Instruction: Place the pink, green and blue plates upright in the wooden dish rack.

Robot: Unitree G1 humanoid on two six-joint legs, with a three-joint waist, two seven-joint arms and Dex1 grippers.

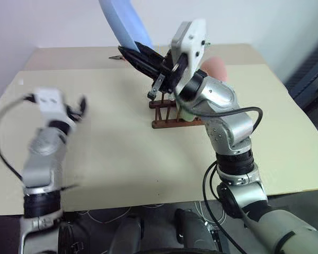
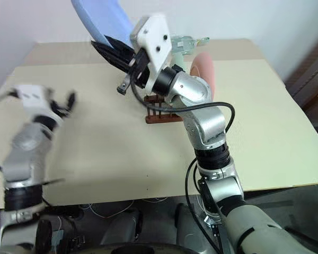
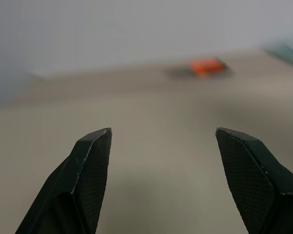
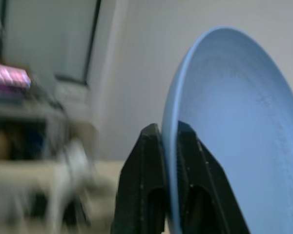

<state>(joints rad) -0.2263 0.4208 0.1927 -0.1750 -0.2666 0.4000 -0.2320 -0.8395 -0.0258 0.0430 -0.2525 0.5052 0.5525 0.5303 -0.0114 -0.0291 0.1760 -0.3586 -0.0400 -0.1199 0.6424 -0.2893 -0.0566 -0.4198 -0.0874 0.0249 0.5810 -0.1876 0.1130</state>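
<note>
Now the right gripper [image 1: 128, 48] is pinching the blue plate [image 1: 121, 21] by its rim, lifted above the wooden dish rack [image 1: 172, 114] below it. The left gripper [image 3: 161, 146] is hanging open, empty. That thin edge grip risks the plate swinging and striking the pegs.

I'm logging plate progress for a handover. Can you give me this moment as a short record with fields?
blue plate: held up in the air, its rim pinched by the right pincer
pink plate: upright in the wooden dish rack
green plate: in the rack, mostly hidden behind the right arm
left pincer: open, nothing in it, over the table
still to do: blue plate into the rack
</note>
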